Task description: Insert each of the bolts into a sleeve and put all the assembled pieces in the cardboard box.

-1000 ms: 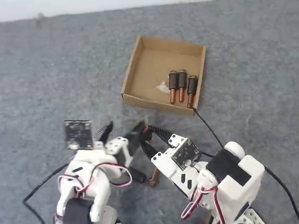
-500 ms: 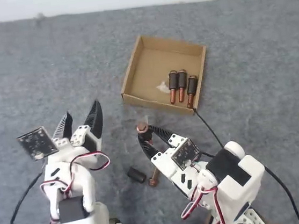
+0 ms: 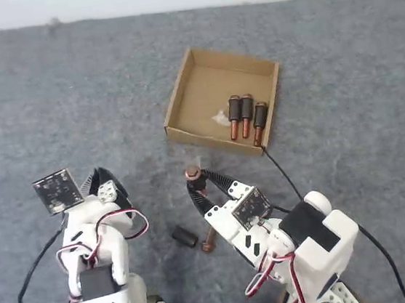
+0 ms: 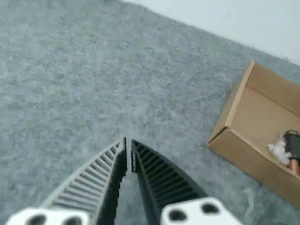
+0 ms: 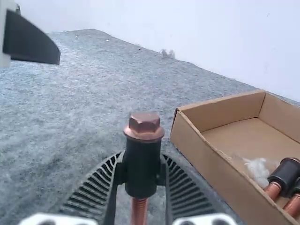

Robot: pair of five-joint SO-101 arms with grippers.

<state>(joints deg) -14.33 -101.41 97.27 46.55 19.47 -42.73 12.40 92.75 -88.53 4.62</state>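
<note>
My right gripper [image 3: 196, 185] [image 5: 140, 176] is shut on an assembled piece [image 3: 193, 176] [image 5: 142, 159]: a copper bolt, head up, through a black sleeve. It hangs just above the carpet, in front of the cardboard box [image 3: 182, 99] [image 5: 213, 159] [image 4: 243, 147]. Three assembled pieces [image 3: 246, 117] [image 5: 283, 176] lie in the box by its right wall. A loose black sleeve [image 3: 184, 235] and a loose bolt [image 3: 208, 240] lie on the carpet near the right arm. My left gripper [image 3: 103, 179] [image 4: 127, 141] is shut and empty, over bare carpet at the left.
Grey carpet [image 3: 323, 50] covers the table up to a white wall at the back. A black cable [image 3: 282, 172] runs from the box's near corner to the right arm. A white tuft [image 3: 219, 117] lies inside the box.
The left gripper drew back leftward from the piece held by the right gripper, wide open, then shut and dropped lower. The right arm and its piece stayed put.
</note>
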